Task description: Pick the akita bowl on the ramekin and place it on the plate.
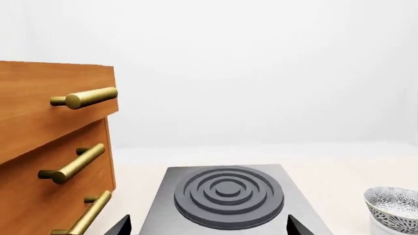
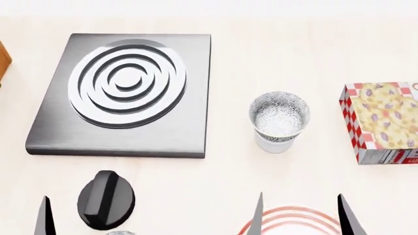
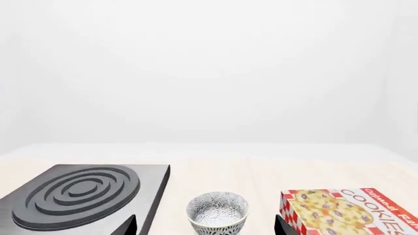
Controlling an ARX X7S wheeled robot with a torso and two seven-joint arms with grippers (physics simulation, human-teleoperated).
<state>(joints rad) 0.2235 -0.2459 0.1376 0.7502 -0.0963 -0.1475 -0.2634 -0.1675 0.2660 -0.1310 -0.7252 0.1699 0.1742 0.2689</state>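
Observation:
The akita bowl (image 2: 279,115), patterned black-grey on white, sits upright on the white ramekin (image 2: 273,145) right of the hob. The right wrist view has this bowl (image 3: 218,211) straight ahead, between the two dark fingertips and some way beyond them. My right gripper (image 2: 300,218) is open and empty, hovering over the red-ringed plate (image 2: 290,215) at the near edge. My left gripper (image 1: 209,227) is open and empty in front of the hob; one fingertip (image 2: 44,219) shows in the head view. From the left wrist the bowl (image 1: 394,201) appears at the lower right edge.
A grey hob plate (image 2: 130,93) with raised rings lies at the left. A cookie box (image 2: 382,122) lies right of the bowl. A black rounded object (image 2: 105,199) sits near the left gripper. A wooden drawer cabinet (image 1: 39,161) with brass handles stands beside the hob.

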